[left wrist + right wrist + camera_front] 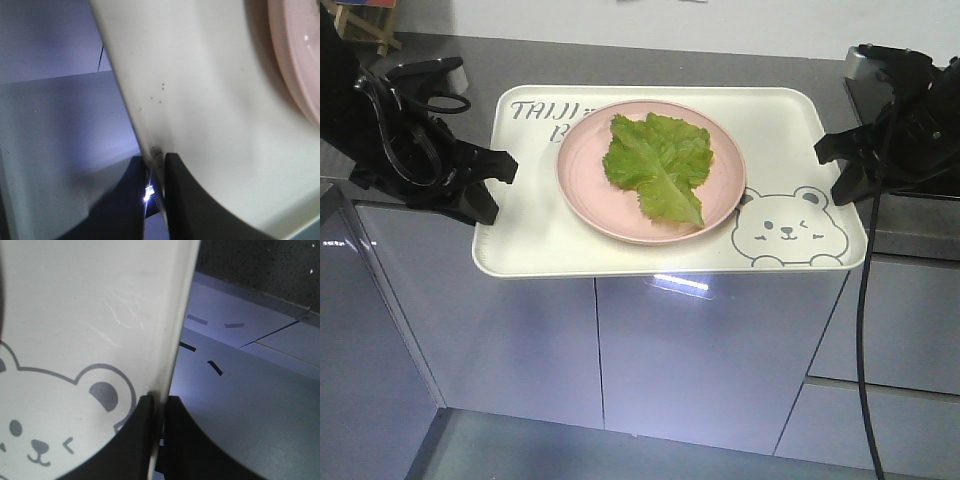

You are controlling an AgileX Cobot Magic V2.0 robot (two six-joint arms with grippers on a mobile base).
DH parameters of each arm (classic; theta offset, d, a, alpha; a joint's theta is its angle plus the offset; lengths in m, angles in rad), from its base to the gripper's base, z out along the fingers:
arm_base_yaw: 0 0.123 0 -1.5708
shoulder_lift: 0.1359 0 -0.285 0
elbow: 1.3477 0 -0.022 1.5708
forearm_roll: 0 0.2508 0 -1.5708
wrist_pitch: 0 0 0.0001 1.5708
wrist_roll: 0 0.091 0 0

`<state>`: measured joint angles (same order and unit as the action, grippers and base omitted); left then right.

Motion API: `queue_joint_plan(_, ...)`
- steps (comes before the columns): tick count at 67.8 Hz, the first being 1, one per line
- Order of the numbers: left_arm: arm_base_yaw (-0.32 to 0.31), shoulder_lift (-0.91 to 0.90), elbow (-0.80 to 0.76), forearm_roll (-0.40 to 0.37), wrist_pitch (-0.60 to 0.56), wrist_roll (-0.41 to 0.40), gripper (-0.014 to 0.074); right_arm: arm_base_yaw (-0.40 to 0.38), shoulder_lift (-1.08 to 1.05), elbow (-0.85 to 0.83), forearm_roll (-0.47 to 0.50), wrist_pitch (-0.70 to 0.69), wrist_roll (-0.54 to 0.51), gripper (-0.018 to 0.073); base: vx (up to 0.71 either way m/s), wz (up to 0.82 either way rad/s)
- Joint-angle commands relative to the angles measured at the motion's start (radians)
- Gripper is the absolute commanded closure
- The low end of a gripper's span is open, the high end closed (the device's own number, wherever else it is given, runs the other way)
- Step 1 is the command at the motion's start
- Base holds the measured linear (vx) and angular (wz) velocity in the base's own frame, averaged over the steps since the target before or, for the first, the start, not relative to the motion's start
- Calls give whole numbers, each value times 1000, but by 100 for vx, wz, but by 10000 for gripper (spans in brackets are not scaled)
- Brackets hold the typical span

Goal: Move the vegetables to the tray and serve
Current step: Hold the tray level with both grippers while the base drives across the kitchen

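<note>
At nine and three o'clock, left gripper [500, 188] and right gripper [832, 172] clamp the tray [530, 235] by its rim, vegetables [660, 165] midway between.

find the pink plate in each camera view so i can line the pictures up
Front view: the pink plate sits mid-picture on the tray, with the lettuce leaf lying on it.
Left wrist view: only a curved slice of the plate shows, at the top right edge.
Right wrist view: not in it.
Shared landmark: the cream tray is in all three; its bear drawing links the front and right wrist views.
</note>
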<state>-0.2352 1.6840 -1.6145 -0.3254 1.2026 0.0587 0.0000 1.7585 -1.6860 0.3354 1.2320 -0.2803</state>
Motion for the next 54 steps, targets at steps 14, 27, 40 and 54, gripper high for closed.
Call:
queue_joint_plan(14, -38, -50, -38, -204, -53, 42, 602, 29, -58, -33, 200, -9, -32, 565, 11, 2)
queue_joint_plan(27, -38, -50, -38, -204, -53, 42, 602, 29, -58, -33, 200, -9, -32, 565, 10, 4)
queue_joint_plan(40, -38, -50, -38, -204, -53, 42, 602, 29, -58, -33, 200, -7, -32, 565, 10, 1)
queue_joint_plan(54, -38, -50, -38, -204, -53, 42, 602, 29, -58, -33, 200, -7, -32, 565, 10, -1)
